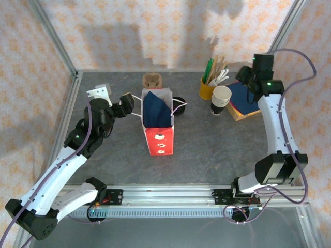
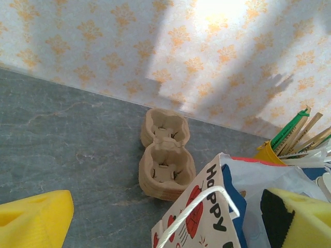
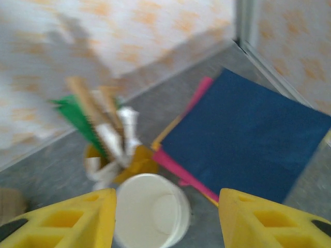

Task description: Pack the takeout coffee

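The takeout coffee (image 1: 179, 105) shows as a round black lid, half hidden behind the right side of the red paper bag (image 1: 158, 126). The bag stands open at mid-table with a blue napkin inside. My left gripper (image 1: 114, 98) hovers at the bag's left rim, open. In the left wrist view the bag's wall (image 2: 207, 206) and white handle lie between the yellow fingers (image 2: 33, 219). My right gripper (image 1: 242, 77) is open at the back right, over the stack of white cups (image 3: 150, 214). Nothing is between its pads (image 3: 266, 222).
A brown cardboard cup carrier (image 2: 163, 160) lies behind the bag near the back wall. A yellow cup of sticks and straws (image 1: 208, 85) stands beside the white cups (image 1: 221, 99). Blue and pink napkins (image 3: 248, 139) are stacked in the back right corner.
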